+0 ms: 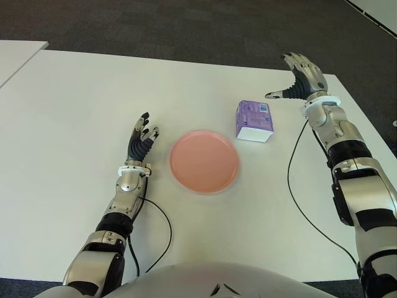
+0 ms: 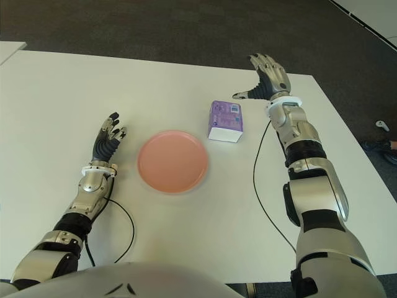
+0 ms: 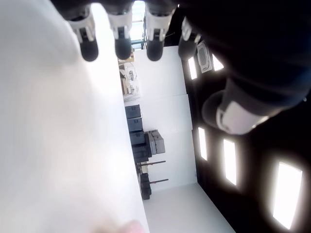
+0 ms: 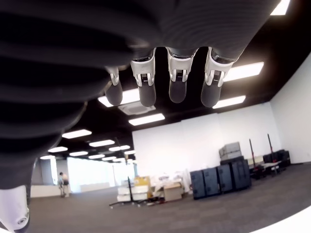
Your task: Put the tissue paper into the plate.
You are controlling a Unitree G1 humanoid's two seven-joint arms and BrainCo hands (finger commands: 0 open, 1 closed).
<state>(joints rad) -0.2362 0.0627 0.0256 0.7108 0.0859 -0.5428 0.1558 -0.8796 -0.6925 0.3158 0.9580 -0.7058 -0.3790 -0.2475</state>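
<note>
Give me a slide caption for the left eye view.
Open right hand beyond purple tissue pack, round pink plate beside it, left hand idle left of plate.

On the table (image 1: 74, 99) the tissue pack (image 1: 254, 121) sits right of and behind the plate (image 1: 205, 161) — apart.

White table (image 1: 74, 112): pink plate (image 1: 205, 161), tissue pack (image 1: 254, 121).

silver arms, black joints, dark-fingered right hand (image 1: 302, 77), black cables.
</note>
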